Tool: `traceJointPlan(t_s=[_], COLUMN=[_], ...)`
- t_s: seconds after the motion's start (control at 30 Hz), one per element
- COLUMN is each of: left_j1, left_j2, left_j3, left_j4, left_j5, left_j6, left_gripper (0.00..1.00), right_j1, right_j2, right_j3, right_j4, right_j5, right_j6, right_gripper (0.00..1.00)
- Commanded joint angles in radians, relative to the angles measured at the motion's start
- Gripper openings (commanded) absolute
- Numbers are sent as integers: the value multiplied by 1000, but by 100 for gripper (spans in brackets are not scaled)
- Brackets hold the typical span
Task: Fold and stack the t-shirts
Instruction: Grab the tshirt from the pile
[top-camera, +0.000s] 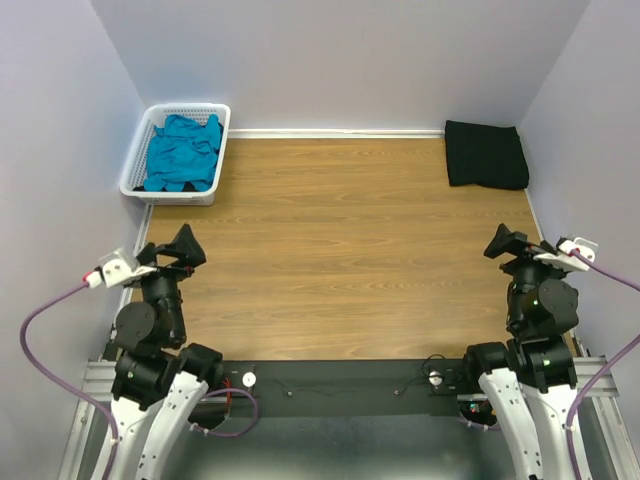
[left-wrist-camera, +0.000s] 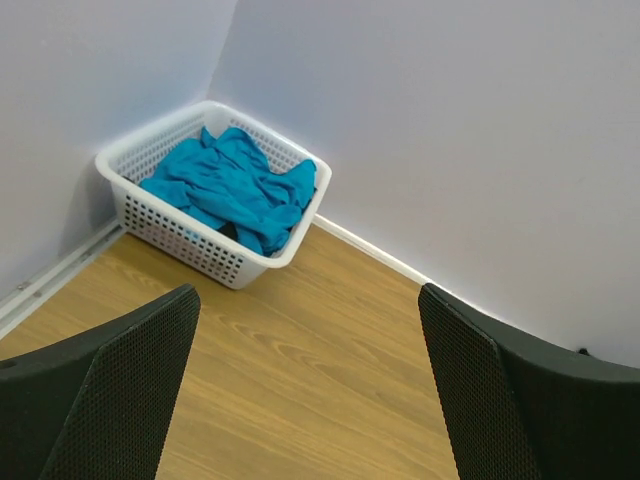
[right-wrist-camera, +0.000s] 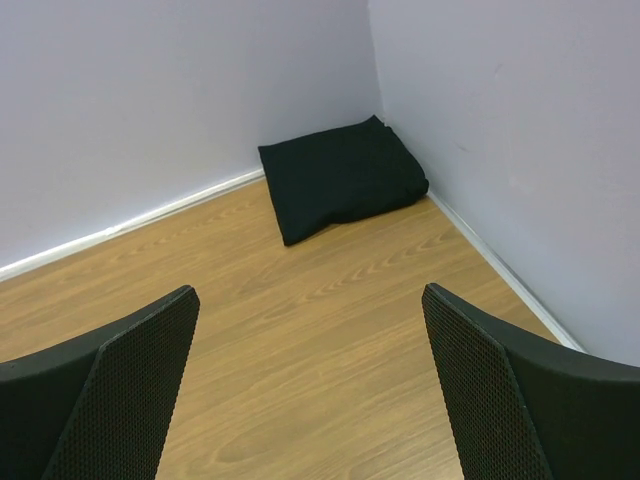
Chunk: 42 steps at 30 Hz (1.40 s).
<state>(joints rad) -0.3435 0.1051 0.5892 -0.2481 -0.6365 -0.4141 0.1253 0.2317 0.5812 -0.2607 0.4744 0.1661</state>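
Filling basket (left-wrist-camera: 190, 240), teal t-shirt (top-camera: 183, 150); black t-shirts (top-camera: 486, 154) folded far-right corner; left gripper (left-wrist-camera: 308, 300), right gripper (right-wrist-camera: 310, 300) wide.

Basket (left-wrist-camera: 190, 250) holds teal shirt (left-wrist-camera: 235, 185) — one, seemingly.

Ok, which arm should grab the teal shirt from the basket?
Left. The open left claw faces the basket holding the crumpled teal shirt; the right claw faces the folded black pile at far right.
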Motion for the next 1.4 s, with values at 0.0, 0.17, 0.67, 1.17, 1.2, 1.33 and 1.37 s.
traceJointPlan(t_s=[0.0, 0.17, 0.67, 1.17, 1.2, 1.33, 1.37], left_j1=[6, 6, 228, 466, 471, 483, 485], left_j2=[128, 385, 1358, 1953, 1958, 1996, 2007], left_j3=[-22, 44, 912, 1276, 1266, 1241, 1245], left_j4=[81, 161, -60, -298, -290, -267, -270], left_j5=[151, 287, 396, 374, 377, 373, 374], left_j6=[32, -21, 11, -71, -74, -80, -81], left_gripper=[98, 98, 98, 97, 95, 91, 91], right_j1=[8, 8, 53, 106, 108, 114, 116], right_j2=[15, 52, 113, 129, 130, 132, 132], right_j3=[-6, 25, -23, -40, -43, -46, -46], right_j4=[20, 8, 1, 6, 6, 9, 9], right_j5=[-42, -48, -109, -97, -94, -94, -94], right_j6=[16, 79, 142, 130, 128, 124, 122], right_gripper=[100, 100, 100, 100, 100, 100, 100])
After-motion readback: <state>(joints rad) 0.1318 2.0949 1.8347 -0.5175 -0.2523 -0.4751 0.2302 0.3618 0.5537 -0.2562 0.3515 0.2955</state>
